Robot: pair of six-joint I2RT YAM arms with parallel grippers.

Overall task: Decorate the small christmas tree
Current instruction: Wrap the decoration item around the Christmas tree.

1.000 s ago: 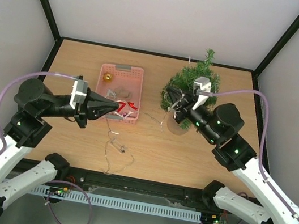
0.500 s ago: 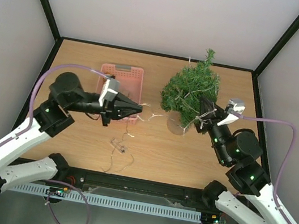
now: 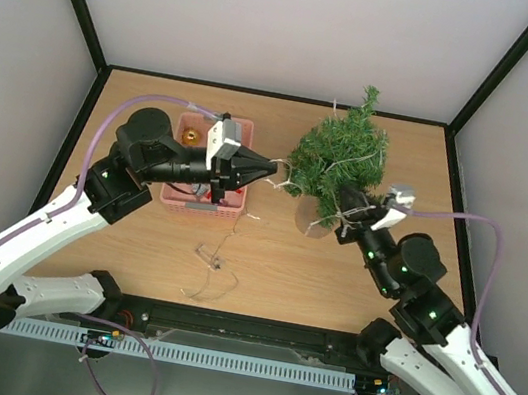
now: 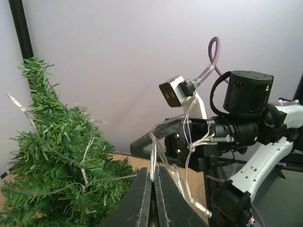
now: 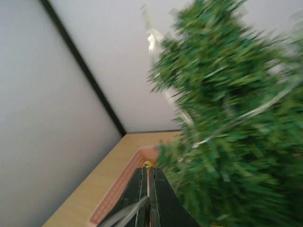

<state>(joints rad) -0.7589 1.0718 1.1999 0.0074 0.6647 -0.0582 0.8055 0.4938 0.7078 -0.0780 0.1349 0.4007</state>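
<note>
Left gripper: the left gripper [image 3: 267, 169] reaches out over the pink basket, tip aimed at the tree, and in its own wrist view [image 4: 152, 173] the jaws are pressed together on thin clear strands.
Pink basket: the pink basket [image 3: 200, 206] sits on the counter [image 3: 329, 292] left of centre, mostly under that arm, and a gold ball [image 3: 190, 135] shows at its far end.
Light string: here's the light string [image 3: 214, 261]! A loose tangle of it lies on the wood in front of the basket. One strand climbs from there to the left jaws, and more of it runs on across the branches.
Small christmas tree: the small christmas tree [image 3: 337, 161] stands right of the basket towards the back of the counter, on its pale round base [image 3: 308, 223], with pale strands draped through the needles [image 4: 57, 163].
Right gripper: the right gripper [image 3: 342, 207] is tucked in at the tree's lower right edge, touching the branches. Its wrist view [image 5: 148, 171] is blurred, but the jaws look closed to a thin slit, with a pale strand of the string running into it.
</note>
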